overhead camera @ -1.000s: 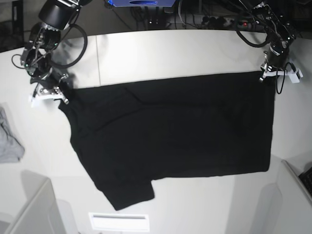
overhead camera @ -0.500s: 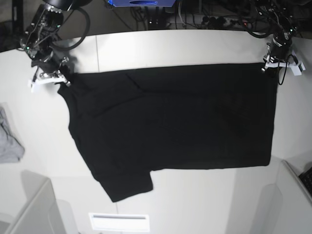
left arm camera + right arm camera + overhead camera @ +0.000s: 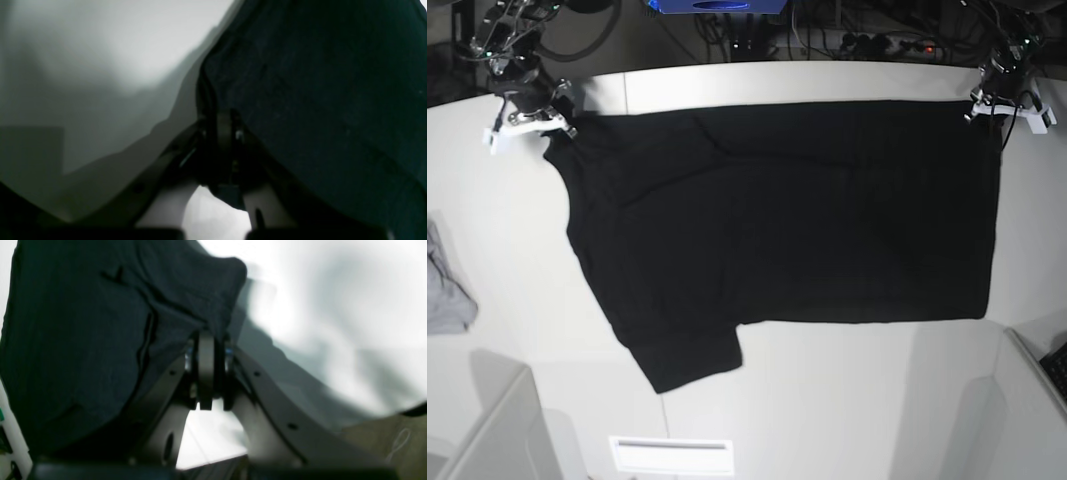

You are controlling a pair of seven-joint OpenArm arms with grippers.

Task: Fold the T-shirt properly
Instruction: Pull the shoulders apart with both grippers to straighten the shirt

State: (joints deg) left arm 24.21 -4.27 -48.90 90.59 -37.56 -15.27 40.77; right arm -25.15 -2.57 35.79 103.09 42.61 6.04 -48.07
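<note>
The black T-shirt [image 3: 777, 215] lies spread across the white table, plain side up, with one short sleeve [image 3: 689, 358] sticking out toward the front left. My right gripper [image 3: 555, 128] is shut on the shirt's far left corner. My left gripper [image 3: 979, 106] is shut on the far right corner. In the left wrist view the T-shirt [image 3: 317, 83] fills the right side, its edge pinched in the left gripper [image 3: 222, 133]. The right wrist view has the black T-shirt [image 3: 100, 323] bunched over the shut right gripper [image 3: 206, 350].
A small light grey cloth [image 3: 445, 285] lies at the table's left edge. Cables and a blue device [image 3: 717, 6] run along the far edge. Grey bin walls [image 3: 497, 425] stand at the front left and front right [image 3: 1027, 400]. A white slotted plate [image 3: 670, 455] sits at the front.
Both grippers have pulled the shirt's far edge away toward the back of the table. The whole shirt has slid with them and its far edge now lies straighter.
</note>
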